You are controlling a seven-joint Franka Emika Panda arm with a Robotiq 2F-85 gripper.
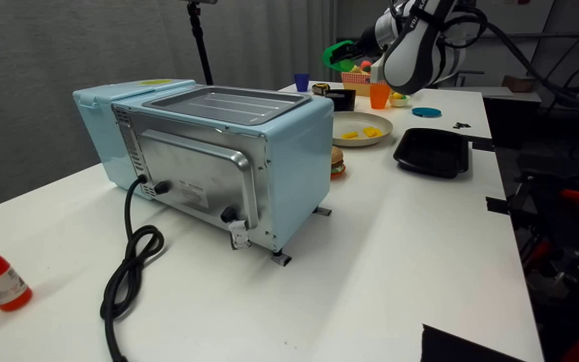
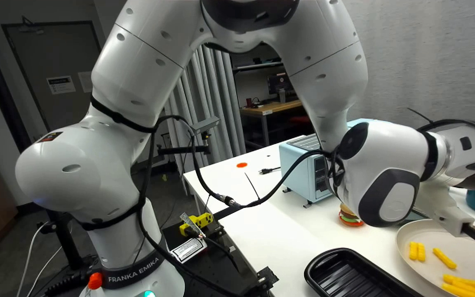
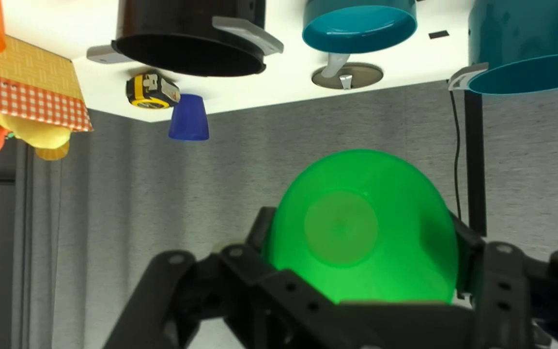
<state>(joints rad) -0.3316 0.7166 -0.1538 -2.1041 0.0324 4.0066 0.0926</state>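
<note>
Green bowl [image 3: 342, 228] between gripping fingers [image 3: 469, 248] at opposite edges, higher than the white tabletop [image 1: 380, 236], open air beneath.

The green bowl [image 3: 361, 227] looks like smooth plastic.

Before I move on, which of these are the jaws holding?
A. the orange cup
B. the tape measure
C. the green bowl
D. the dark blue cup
C: in the wrist view the green bowl fills the gap between the jaws, which close on it from both sides.
</note>
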